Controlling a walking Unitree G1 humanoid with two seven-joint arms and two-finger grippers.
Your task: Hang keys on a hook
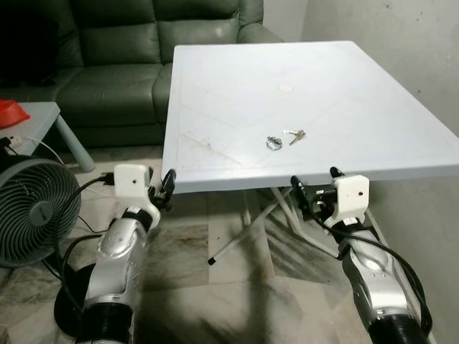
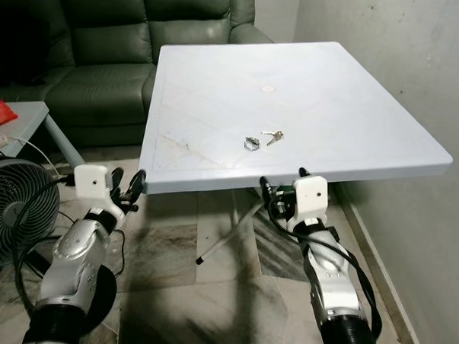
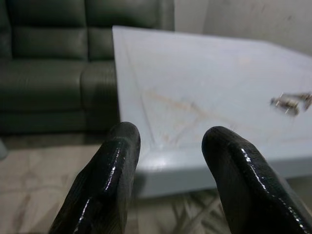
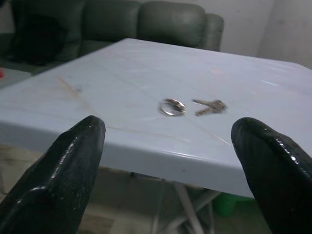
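The keys lie beside a ring near the bench front edge, untouched, while the right pincer and left pincer hover released just in front of that edge, their fingertips higher than it.

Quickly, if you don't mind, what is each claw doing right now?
Left claw: open, holding nothing, at the table's near left corner.
Right claw: open wide, holding nothing, facing the keys.
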